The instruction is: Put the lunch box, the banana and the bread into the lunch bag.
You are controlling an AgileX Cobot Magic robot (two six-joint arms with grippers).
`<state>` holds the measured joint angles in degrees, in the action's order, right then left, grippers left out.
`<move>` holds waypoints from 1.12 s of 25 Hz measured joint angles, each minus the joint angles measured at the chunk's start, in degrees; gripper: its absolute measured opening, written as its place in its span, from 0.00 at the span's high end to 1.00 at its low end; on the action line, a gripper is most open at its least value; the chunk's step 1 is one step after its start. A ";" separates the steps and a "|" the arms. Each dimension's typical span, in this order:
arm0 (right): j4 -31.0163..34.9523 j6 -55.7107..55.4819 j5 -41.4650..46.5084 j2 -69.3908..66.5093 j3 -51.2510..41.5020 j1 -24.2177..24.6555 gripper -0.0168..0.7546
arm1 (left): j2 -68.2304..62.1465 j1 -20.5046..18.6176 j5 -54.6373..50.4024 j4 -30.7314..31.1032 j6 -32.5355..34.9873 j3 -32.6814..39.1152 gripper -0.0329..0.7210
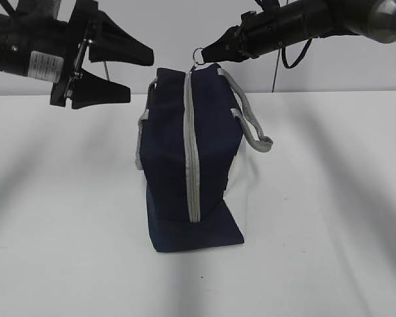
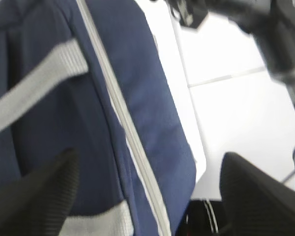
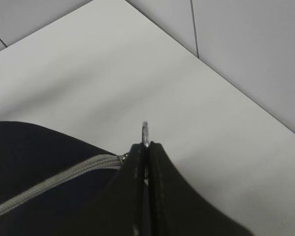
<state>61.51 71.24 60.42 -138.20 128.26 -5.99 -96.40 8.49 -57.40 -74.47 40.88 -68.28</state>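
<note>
Lunch bag (image 1: 188, 165): soft fabric, likely sags. Right gripper (image 3: 147, 147) pinches ring pull (image 1: 197, 54), the sensible hold; left gripper (image 1: 122, 69) gapes wide, empty.

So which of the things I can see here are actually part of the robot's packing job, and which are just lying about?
Part of the job:
- lunch bag, zipper closed along the side we see
- ring pull, pinched by the right gripper
- left gripper, open beside the bag, holding nothing

Just there:
- white table
- nothing else; the lunch box, banana and bread are not in sight
</note>
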 joint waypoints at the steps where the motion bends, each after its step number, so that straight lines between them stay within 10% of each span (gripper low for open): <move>1: -0.09 0.00 0.27 0.00 0.00 0.00 1.00 | 0.05 -0.01 1.18 0.88 -2.56 -1.04 0.20; 21: -1.56 0.00 3.57 0.00 0.00 0.00 1.00 | -23.74 4.40 8.99 12.59 -19.76 -29.75 0.33; 28: -1.68 0.00 3.70 0.00 0.00 0.00 1.00 | -24.84 4.92 9.59 12.26 -16.17 -30.13 0.86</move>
<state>59.83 71.24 64.12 -138.20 128.26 -5.99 -121.24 13.41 -47.81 -62.21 24.71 -98.41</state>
